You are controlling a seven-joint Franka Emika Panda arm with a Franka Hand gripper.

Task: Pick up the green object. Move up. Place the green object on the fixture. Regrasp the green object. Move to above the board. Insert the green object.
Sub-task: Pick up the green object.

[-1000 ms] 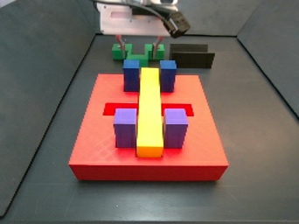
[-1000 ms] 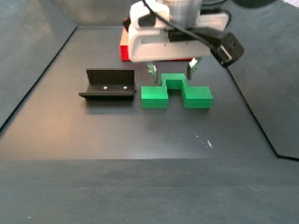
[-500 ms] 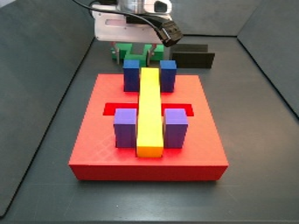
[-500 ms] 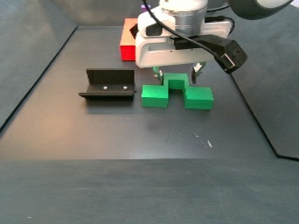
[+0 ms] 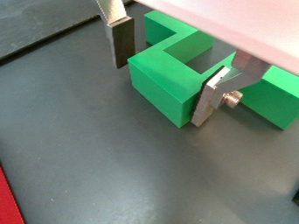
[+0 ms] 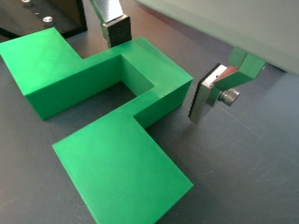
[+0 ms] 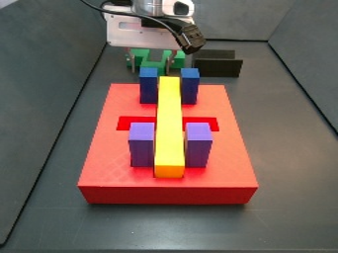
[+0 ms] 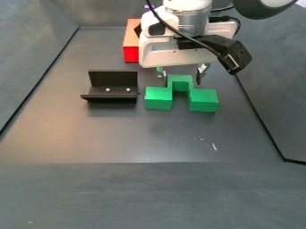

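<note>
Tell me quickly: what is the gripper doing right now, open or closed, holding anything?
Gripper: open, lowered around the middle bar of the green object on the floor, fingers either side, nothing held yet.

The gripper [image 7: 156, 57] and blue blocks [image 7: 169, 82] hide only part of the green object [image 7: 136, 61]. The fixture [image 7: 219, 64] shows plainly beside them.

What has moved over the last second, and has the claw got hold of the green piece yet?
The claw moved slightly over the green piece in the first half second, then stopped. Its fingers now stand open on either side of the piece's middle arm, not yet closed on it. The green piece has shifted slightly; the fixture and the red board have not moved.
</note>
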